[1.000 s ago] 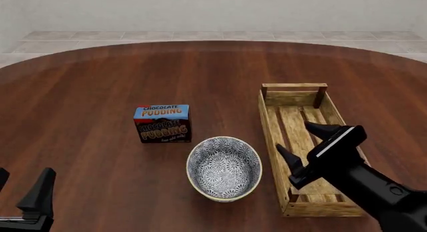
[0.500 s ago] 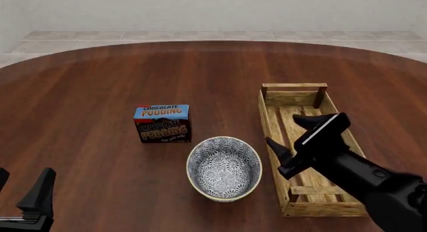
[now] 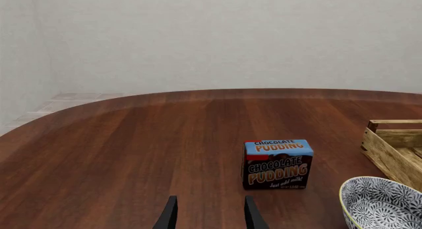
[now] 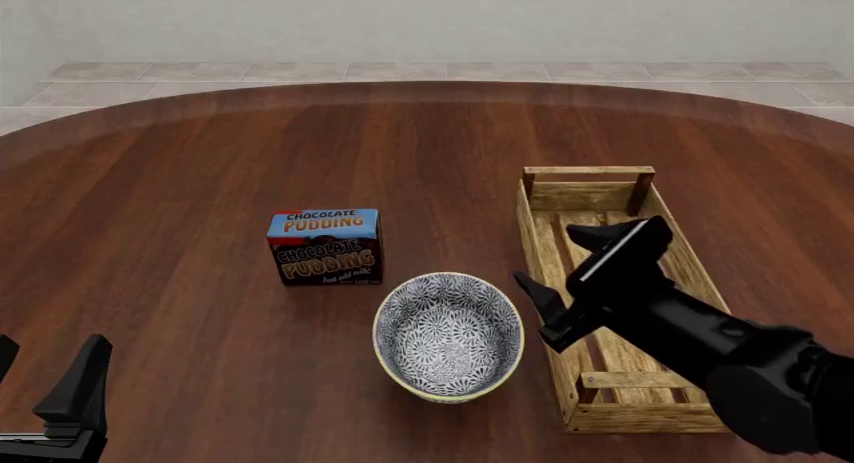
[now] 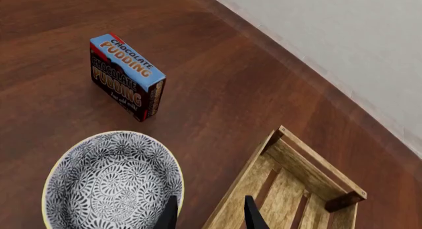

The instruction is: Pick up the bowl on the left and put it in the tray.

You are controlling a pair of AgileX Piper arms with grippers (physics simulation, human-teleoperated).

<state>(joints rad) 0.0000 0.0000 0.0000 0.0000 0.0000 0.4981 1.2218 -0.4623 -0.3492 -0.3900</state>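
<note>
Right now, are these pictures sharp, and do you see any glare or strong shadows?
Front view: sharp and evenly lit; only faint shadows under the bowl and pudding box. Left wrist view: a pale sheen runs along the table's far edge. Right wrist view: sharp, but strongly tilted, tray slanting across.

One bowl (image 4: 449, 335), one tray (image 4: 539, 245), one pudding box (image 4: 324, 247), one table (image 4: 187, 173), and two grippers (image 4: 577, 261) (image 4: 51, 381), the left only partly in view.
</note>
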